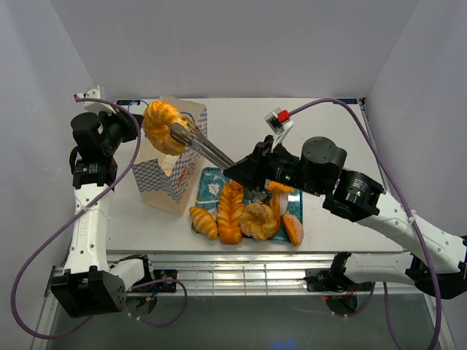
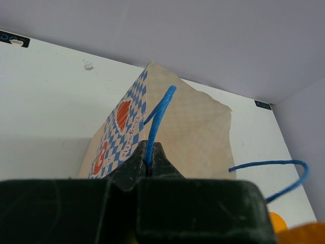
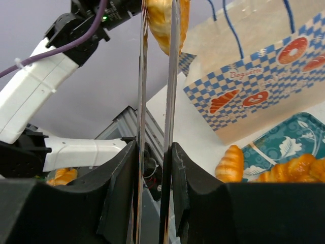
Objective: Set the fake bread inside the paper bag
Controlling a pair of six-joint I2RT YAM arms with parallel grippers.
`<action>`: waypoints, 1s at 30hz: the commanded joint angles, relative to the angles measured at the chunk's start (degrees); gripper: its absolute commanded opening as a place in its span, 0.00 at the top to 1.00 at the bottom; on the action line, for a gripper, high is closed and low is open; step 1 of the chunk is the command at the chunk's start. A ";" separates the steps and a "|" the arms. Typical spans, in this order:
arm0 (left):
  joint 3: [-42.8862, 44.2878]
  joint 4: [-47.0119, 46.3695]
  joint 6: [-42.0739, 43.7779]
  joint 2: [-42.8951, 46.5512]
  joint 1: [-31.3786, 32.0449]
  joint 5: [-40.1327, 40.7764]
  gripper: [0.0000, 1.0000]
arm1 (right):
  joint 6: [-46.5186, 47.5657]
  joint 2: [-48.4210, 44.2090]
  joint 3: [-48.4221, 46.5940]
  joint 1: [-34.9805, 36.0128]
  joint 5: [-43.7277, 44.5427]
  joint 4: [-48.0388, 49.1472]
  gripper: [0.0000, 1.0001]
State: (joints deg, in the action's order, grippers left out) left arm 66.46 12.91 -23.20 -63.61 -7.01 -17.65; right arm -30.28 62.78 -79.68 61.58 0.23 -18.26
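Doughnut point(image 1: 162, 125) + tongs point(image 1: 208, 148) by paper bag point(image 1: 171, 171) mouth, left end effector point(image 2: 150, 170) on cord handle point(image 2: 158, 119); counter point(image 1: 321, 120) behind tray point(image 1: 210, 177) = free room.

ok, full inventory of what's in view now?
paper bag: 1, cream with blue-white check, upright left of tray
bread in tongs: 1, golden, above the bag mouth
other fake bread: about 6, golden-orange, on tray; one croissant at its left edge
tray: 1, teal floral, right of bag
tongs: 1, metal, held by right gripper
small object: 1, red-white, on top of right gripper
left gripper: 1, black, shut on bag's blue cord handle
right gripper: 1, black, shut on tongs
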 commanded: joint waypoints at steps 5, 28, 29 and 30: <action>-0.71 -0.25 -5.10 2.88 -0.29 -2.48 1.00 | 2.60 2.78 -4.78 7.67 11.35 5.87 0.92; -1.15 3.79 -2.38 4.90 -0.29 9.98 1.00 | -0.92 7.44 2.07 7.41 21.83 11.41 0.92; -1.07 4.31 -2.46 4.64 -0.20 10.87 1.00 | -0.92 7.44 2.25 7.41 21.74 11.32 0.92; -0.98 5.02 -2.46 4.38 -0.20 11.58 1.00 | -0.92 7.61 2.33 7.33 21.40 11.32 0.92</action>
State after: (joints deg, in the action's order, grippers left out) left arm 63.48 16.08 -26.28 -61.17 -7.51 -9.76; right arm -31.14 70.96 -78.04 69.38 19.59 -10.31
